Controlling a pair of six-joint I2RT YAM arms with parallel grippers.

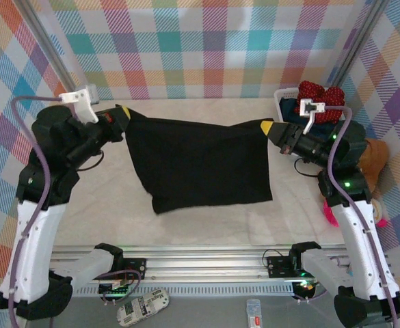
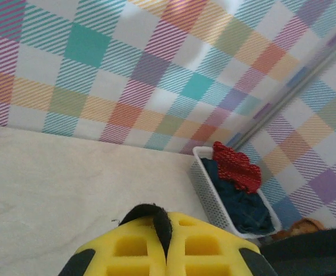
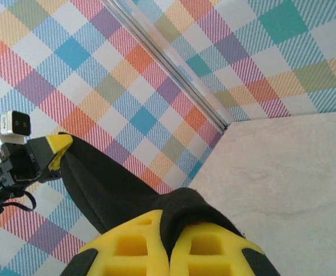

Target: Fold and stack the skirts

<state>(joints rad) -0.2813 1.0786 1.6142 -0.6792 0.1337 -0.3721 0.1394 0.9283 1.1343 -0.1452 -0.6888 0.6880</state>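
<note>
Centrally, black skirt (image 1: 200, 164), top corners in left hand (image 1: 122, 113) and right hand (image 1: 268, 128).

Black skirt (image 1: 200, 160) hangs stretched btwn left gripper (image 1: 123, 115) & right gripper (image 1: 268, 128), both pinching it, blocking mid tabletop (image 1: 97, 212) side to side. Bare tabletop free behind it up to checked wall (image 1: 206, 48) & in front of it. Far-right corner taken by white basket (image 1: 280, 101); teddy bear (image 1: 376, 156) at right edge.

One black skirt (image 1: 200, 164); one red skirt (image 2: 236, 167); blue denim (image 2: 242, 210), count unclear; one basket (image 2: 205, 190); one teddy bear (image 1: 374, 156).
</note>
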